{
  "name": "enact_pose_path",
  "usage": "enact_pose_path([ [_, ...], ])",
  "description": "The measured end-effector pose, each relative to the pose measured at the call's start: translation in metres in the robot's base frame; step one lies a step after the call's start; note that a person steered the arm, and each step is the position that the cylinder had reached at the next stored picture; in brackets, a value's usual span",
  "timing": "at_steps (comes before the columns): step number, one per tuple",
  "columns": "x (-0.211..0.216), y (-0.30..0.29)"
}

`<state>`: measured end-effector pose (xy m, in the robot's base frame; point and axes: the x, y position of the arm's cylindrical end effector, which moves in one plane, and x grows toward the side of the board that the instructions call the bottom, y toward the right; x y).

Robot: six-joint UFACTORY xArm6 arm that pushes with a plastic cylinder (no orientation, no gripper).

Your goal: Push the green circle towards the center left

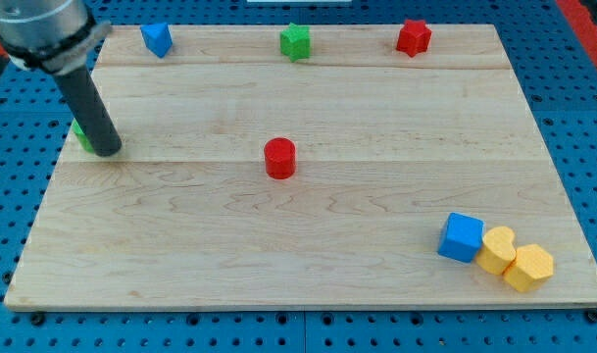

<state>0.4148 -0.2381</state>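
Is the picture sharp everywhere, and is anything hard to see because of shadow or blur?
In the camera view, the lighting is even and soft, with only faint shadows under blocks like the red cylinder; no glare on the wooden board. The arm's upper part at the view's top left looks blurred. My tip hides most of the green block, so its shape is unclear.

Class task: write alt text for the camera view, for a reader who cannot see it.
A dark rod's tip rests at the wooden board's left edge, mostly hiding a green block. A red cylinder sits mid-board; a blue block, green star and red star line the top; a blue cube and two yellow blocks cluster bottom right.
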Motion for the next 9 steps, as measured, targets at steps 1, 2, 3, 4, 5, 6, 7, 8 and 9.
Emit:
enact_pose_path([
  [1,0.011,-0.001],
  [2,0.061,-0.009],
  [3,0.079,-0.067],
  [4,0.079,-0.067],
  [5,0.041,-0.067],
  [6,0.002,-0.067],
  [7,-0.009,-0.065],
  [8,-0.050,-0.066],
  [9,-0.048,-0.039],
])
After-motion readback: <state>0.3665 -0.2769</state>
